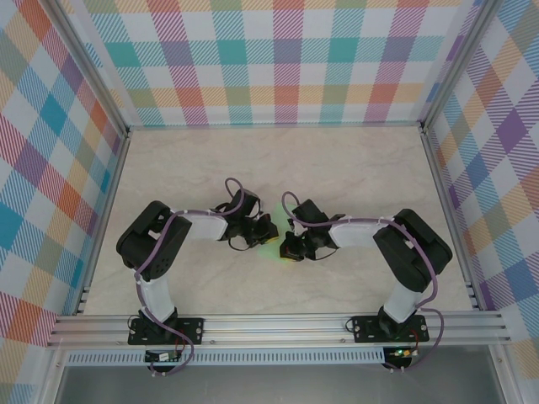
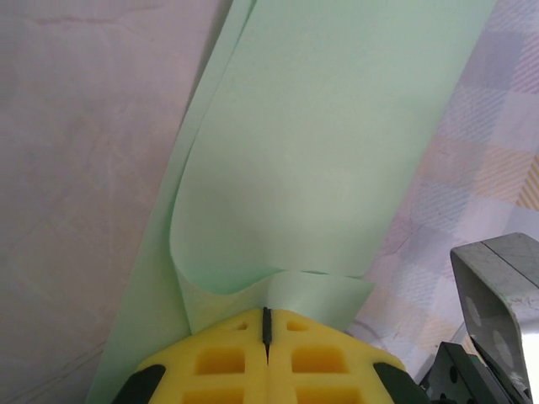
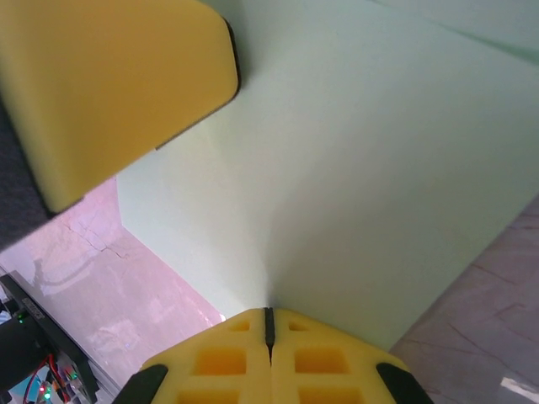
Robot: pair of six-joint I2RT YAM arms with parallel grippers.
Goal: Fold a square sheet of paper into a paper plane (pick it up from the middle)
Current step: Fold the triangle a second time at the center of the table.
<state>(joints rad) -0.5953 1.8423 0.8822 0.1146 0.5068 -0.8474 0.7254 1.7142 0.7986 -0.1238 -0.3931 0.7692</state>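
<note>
Left wrist: my left gripper (image 2: 266, 324) clamps square sheet of paper (image 2: 337, 135) curling ahead; right gripper (image 3: 269, 324) pinches it too.

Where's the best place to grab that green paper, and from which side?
By an edge, coming in edge-on along the plane of the paper. It is thin and flat, with one layer curling over, so only a pinch across its thickness at the rim will likely hold. The left jaws and the right jaws are each shut on an edge that way.
</note>
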